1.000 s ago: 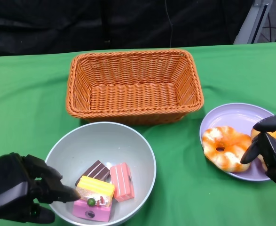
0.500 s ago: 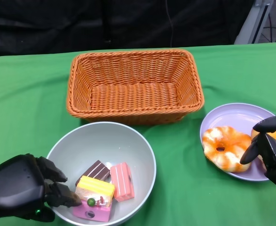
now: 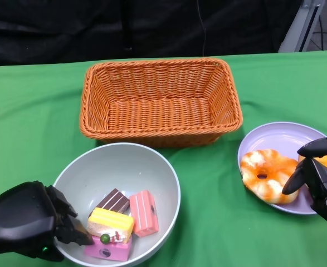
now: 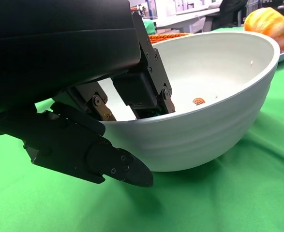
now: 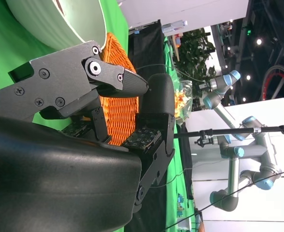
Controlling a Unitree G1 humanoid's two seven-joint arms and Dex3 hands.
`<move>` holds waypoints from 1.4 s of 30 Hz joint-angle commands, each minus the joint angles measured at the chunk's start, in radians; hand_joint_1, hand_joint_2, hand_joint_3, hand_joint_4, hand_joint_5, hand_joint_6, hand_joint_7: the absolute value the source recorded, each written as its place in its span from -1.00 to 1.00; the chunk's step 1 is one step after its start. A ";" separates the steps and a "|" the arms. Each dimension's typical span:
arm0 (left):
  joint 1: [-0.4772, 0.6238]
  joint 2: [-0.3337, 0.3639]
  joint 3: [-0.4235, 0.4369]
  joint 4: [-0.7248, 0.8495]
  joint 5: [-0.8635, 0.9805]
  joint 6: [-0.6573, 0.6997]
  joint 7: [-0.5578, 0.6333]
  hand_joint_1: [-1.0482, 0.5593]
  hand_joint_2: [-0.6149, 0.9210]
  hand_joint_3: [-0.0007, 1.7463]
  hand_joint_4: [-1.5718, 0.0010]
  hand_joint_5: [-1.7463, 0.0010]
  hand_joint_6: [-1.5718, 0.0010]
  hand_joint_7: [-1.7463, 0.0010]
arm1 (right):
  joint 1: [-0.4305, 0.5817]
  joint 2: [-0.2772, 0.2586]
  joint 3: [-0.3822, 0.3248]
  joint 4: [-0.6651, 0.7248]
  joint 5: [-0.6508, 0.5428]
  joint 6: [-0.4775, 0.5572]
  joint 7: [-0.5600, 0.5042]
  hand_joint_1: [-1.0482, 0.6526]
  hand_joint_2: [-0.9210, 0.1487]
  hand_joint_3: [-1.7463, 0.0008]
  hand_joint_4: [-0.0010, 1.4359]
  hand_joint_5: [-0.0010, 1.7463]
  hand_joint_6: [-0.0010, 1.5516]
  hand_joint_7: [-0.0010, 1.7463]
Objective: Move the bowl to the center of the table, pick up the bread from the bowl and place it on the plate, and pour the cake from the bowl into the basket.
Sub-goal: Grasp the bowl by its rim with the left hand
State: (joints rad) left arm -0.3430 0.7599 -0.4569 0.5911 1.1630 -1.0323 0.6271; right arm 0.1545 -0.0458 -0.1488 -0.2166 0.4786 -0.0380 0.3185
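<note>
The grey bowl [image 3: 118, 167] stands near the table's front left and holds several cake pieces: a yellow-and-pink one [image 3: 110, 225], a brown one [image 3: 112, 200] and a pink one [image 3: 144, 212]. My left hand [image 3: 27, 228] straddles the bowl's near-left rim. In the left wrist view its fingers [image 4: 142, 89] reach inside the bowl [image 4: 219, 121] and the thumb lies outside. A ring-shaped bread [image 3: 266, 173] lies on the lilac plate [image 3: 286, 139]. My right hand [image 3: 319, 181] hovers over the plate's right side with fingers apart. A second orange bread piece [image 3: 322, 161] shows behind them.
The orange wicker basket [image 3: 157, 136] stands empty behind the bowl, mid-table, and shows past my right hand [image 5: 108, 121] in the right wrist view as the basket [image 5: 120, 116]. Green cloth covers the table. Other robot arms stand far off.
My left hand has come down over the bowl's rim, still part open. The bowl has shifted slightly left. The right hand has barely moved.
</note>
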 commanded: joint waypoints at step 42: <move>-0.014 0.004 -0.058 -0.082 -0.240 0.121 -0.384 -0.36 0.95 -0.99 0.10 1.00 0.08 1.00 | -0.004 0.010 -0.014 0.030 -0.021 -0.050 0.008 0.04 -0.71 0.20 -0.05 0.78 -0.16 0.39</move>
State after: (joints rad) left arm -0.3751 0.7457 -0.5245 0.5221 0.9347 -0.9239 0.2702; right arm 0.1567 -0.0368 -0.1501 -0.1942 0.4520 -0.0726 0.3259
